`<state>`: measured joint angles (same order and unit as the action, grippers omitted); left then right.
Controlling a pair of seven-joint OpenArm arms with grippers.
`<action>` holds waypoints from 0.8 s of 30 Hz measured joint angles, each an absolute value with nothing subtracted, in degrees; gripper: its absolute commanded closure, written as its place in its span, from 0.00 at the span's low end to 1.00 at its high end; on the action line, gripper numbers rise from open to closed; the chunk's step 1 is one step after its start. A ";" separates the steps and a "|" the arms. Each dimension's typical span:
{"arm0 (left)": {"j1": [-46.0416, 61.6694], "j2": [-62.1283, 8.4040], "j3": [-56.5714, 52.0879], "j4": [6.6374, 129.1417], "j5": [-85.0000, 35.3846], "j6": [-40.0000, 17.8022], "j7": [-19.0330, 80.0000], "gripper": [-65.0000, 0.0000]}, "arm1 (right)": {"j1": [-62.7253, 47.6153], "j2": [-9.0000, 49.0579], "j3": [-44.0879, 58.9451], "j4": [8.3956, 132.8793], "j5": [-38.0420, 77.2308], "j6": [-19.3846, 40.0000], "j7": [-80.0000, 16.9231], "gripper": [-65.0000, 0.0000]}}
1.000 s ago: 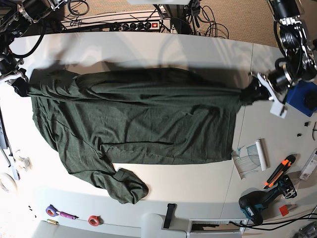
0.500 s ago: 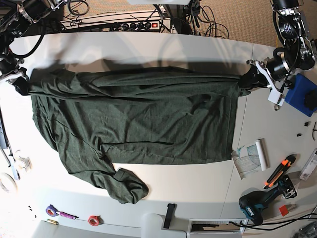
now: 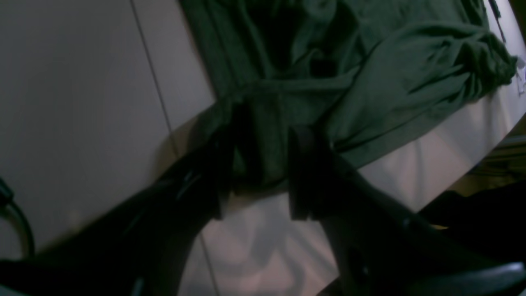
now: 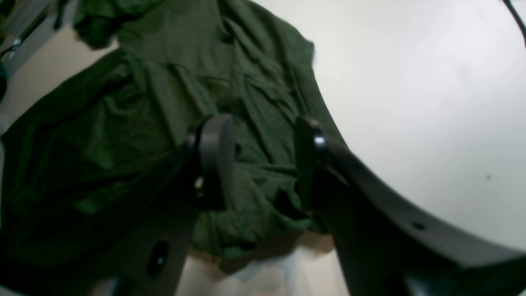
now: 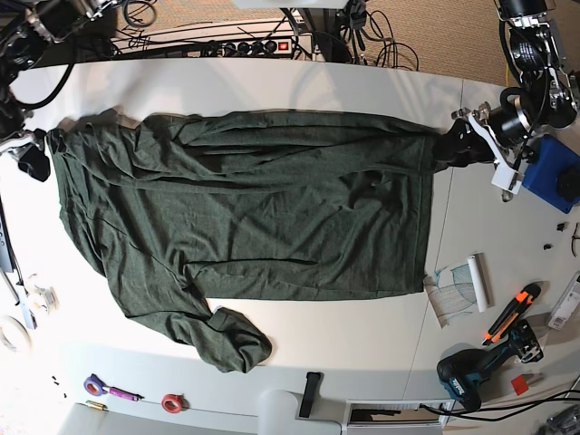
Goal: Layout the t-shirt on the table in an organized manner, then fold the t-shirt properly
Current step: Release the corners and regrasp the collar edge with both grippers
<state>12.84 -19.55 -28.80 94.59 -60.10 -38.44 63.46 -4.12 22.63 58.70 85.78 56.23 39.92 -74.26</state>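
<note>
White table [image 5: 272, 91] fills the overhead view, and we see the dark green shirt [image 5: 254, 217] spread across its middle, long side running left to right. Its far edge lies fairly straight, with a strip of bare table between it and the power strip [image 5: 263, 45] beyond. The near edge is less tidy: one sleeve [image 5: 231, 340] is bunched in a lump at the near left, close to the table's near edge.

We find the left gripper [image 5: 456, 145] at the shirt's far right corner. From its wrist camera the fingers [image 3: 302, 164] stand apart with a fold of cloth lying between them. The right gripper [image 5: 34, 161] sits just off the far left corner, its fingers [image 4: 213, 160] spread over the cloth and not pinching it.

Open table lies left of the shirt and along the near side. To the right the room is tighter: a blue box [image 5: 553, 177], a paper roll [image 5: 467, 285], an orange knife [image 5: 512, 313] and a drill [image 5: 476, 367] crowd that end. A red tape roll [image 5: 172, 401] lies at the near left
</note>
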 measured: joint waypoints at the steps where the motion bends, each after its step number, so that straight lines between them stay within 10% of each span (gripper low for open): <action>1: 12.84 -20.03 -28.80 94.59 -62.13 -38.28 63.31 0.64 | -4.12 23.64 58.70 85.78 56.18 39.92 -75.26 0.62; 12: 12.82 -23.83 -30.72 94.59 -66.06 -38.04 62.89 0.73 | -4.12 32.36 58.70 85.78 55.61 39.92 -78.17 0.66; 15: 12.82 -23.35 -29.58 94.59 -65.93 -38.63 60.23 1.00 | -4.10 31.46 58.65 85.80 57.19 39.90 -77.23 1.00; 24: 7.57 -22.72 -13.50 94.50 -46.44 -35.48 56.60 1.00 | -4.89 20.93 55.00 85.73 50.87 39.92 -73.73 1.00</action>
